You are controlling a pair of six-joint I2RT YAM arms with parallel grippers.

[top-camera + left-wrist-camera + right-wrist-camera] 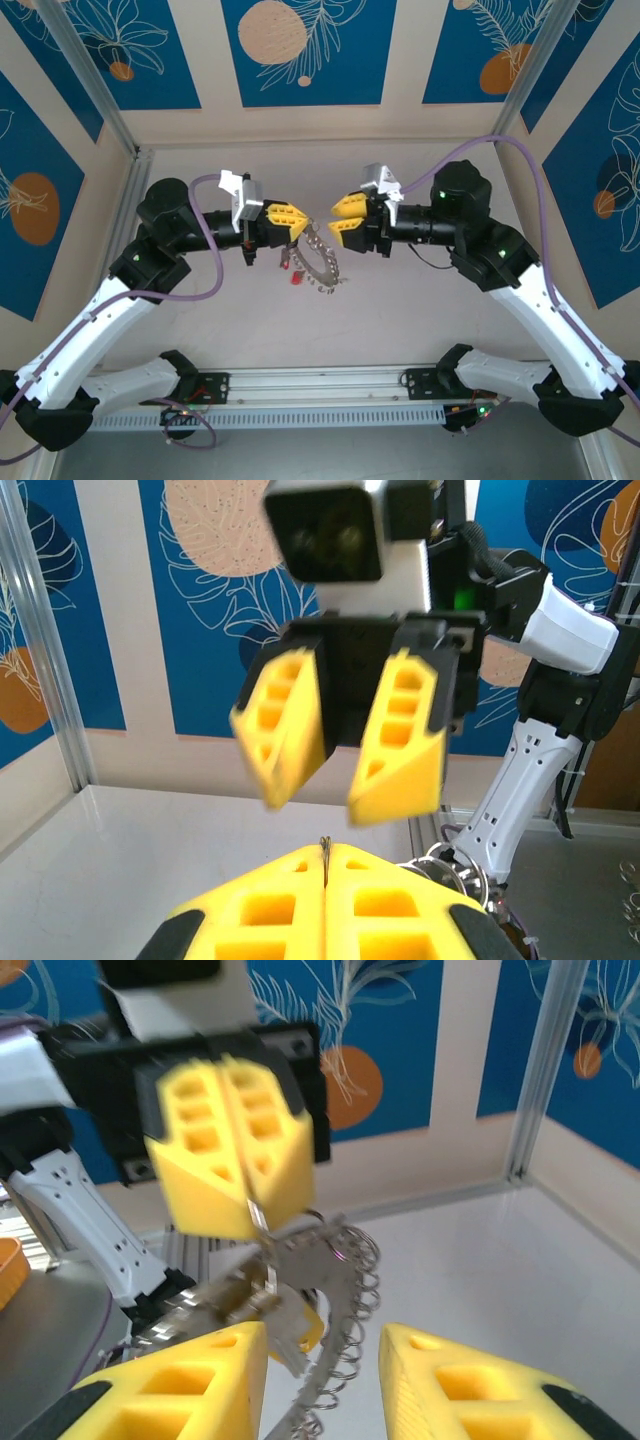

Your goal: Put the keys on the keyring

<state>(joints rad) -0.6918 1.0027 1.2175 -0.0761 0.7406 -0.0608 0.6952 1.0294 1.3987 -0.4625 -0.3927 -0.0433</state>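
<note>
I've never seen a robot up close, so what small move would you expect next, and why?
Probably the right gripper eases forward and closes on the keyring. Its jaws stand open just short of the ring, which hangs from the shut left gripper, so a second grip seems the likely step.

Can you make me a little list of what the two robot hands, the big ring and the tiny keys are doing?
left gripper: shut, pinching the rim of the keyring
right gripper: open, facing the left gripper, close to the ring
keyring: hanging from the left gripper's fingers, lifted over the table
keys: a small bunch dangling at the ring, one with a red bit
touching: cannot tell if the right gripper touches the ring
</note>
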